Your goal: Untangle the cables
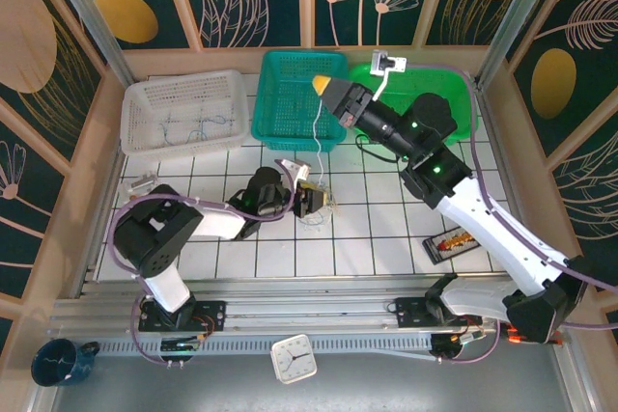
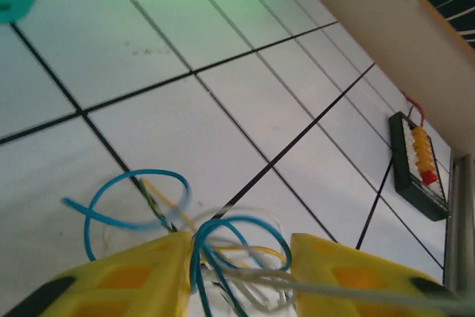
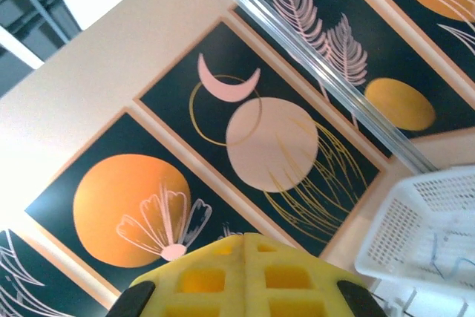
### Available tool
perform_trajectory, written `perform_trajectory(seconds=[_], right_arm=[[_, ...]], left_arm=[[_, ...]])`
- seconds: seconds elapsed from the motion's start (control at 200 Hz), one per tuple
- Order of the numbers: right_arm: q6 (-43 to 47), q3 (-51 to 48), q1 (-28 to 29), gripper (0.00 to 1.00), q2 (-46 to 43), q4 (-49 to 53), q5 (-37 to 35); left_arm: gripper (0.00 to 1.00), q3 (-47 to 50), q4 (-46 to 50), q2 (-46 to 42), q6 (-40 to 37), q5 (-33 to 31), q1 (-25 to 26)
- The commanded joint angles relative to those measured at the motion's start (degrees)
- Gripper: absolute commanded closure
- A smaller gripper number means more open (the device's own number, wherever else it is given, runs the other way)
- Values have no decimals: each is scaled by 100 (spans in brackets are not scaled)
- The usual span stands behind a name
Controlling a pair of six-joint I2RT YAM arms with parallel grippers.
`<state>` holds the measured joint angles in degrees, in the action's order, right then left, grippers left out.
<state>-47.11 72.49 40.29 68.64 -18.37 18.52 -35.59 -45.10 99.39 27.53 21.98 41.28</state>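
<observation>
Pinching a whitish cable [image 1: 319,132] above the desk [image 1: 386,229], the right gripper [image 1: 324,84] has its jaws pressed together. The left gripper [image 2: 241,257], jaws spread, straddles the tangle of cables [image 2: 245,220] lying there. Next, probably: clamp the tangle and draw the strand free.

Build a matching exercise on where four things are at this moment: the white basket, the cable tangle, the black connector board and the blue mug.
Things:
1. white basket
2. cable tangle
3. black connector board
4. blue mug

Places:
A. between the jaws of the left gripper
B. off the table, past its near-left corner
C. far left, next to the teal basket
D. on the tiles, right side

Pairs: 1-C, 2-A, 3-D, 4-B
</observation>
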Motion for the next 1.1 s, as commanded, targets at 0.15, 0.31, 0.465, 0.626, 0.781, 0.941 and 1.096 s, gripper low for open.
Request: perform_trajectory(seconds=[0.15, 0.31, 0.465, 0.626, 0.781, 0.941, 1.096], right_arm=[[-263, 1148, -286, 100, 355, -699, 395], [-556, 1481, -828, 100, 313, -1103, 416], [-655, 1649, -1187, 100, 243, -1293, 329], [-536, 1735, -1335, 100, 279, -1282, 244], [-405, 1574, -1460, 100, 365, -1174, 169], [-360, 1332, -1599, 100, 571, -1176, 134], [-313, 1371, -1733, 100, 1011, -1214, 203]], left_arm=[[76, 367, -611, 324, 112, -87, 38], [76, 651, -701, 249, 121, -184, 33], [76, 749, -736, 202, 138, -211, 36], [73, 739, -729, 132, 171, -187, 38], [57, 703, -576, -214, 250, -141, 33], [35, 711, -339, -738, 339, -150, 38], [18, 810, -192, -1193, 447, -284, 32]])
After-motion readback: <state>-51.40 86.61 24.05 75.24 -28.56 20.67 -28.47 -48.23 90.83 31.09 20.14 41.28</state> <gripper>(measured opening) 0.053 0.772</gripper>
